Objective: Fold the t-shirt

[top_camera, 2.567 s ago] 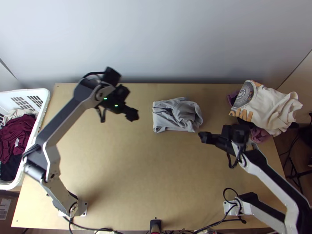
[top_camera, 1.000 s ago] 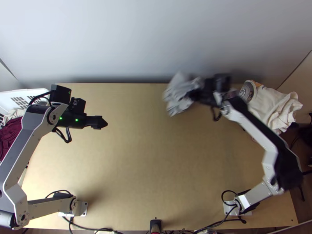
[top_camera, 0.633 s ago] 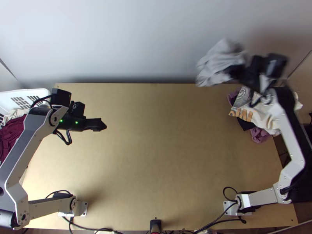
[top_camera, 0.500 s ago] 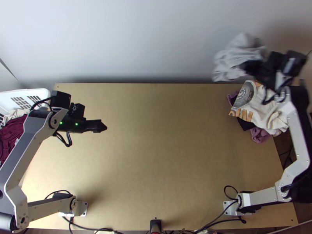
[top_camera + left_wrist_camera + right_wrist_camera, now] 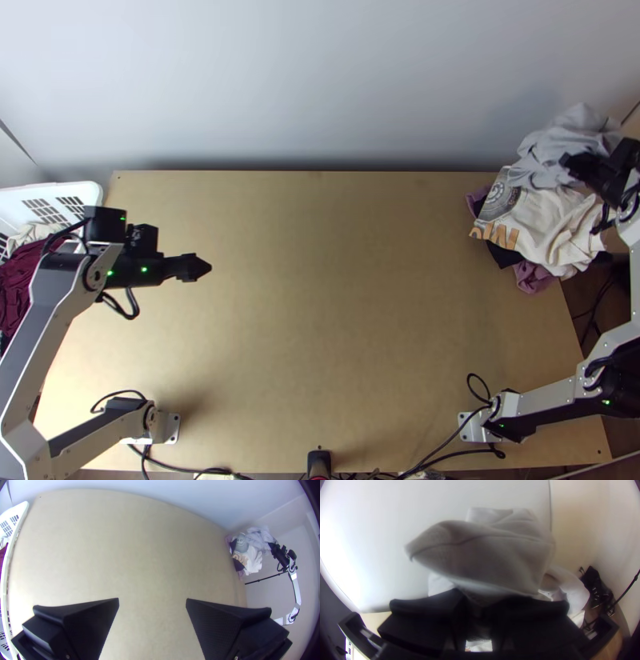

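Observation:
At the top view's far right, my right gripper point(image 5: 570, 162) is over the clothes pile with the grey t-shirt point(image 5: 552, 152), a bunched bundle at the pile's back. In the right wrist view the right gripper point(image 5: 478, 610) is shut on the t-shirt point(image 5: 486, 556), whose folds rise beyond the fingers. My left gripper point(image 5: 210, 267) hangs over the left part of the table, well away from the cloth. The left wrist view has the left gripper point(image 5: 152, 600) with its fingers wide apart and bare table between them.
Under and in front of the grey t-shirt lies a pile with a cream printed shirt point(image 5: 552, 228) and a mauve cloth point(image 5: 532, 277), at the table's back right corner. A white basket point(image 5: 90, 192) holding dark red cloth point(image 5: 20, 276) stands at the left edge. A wall rises behind the table point(image 5: 336, 320).
The right gripper has carried the grey t-shirt from the table's back middle, up and rightward, then down over the pile. The left arm has drawn back to the left.

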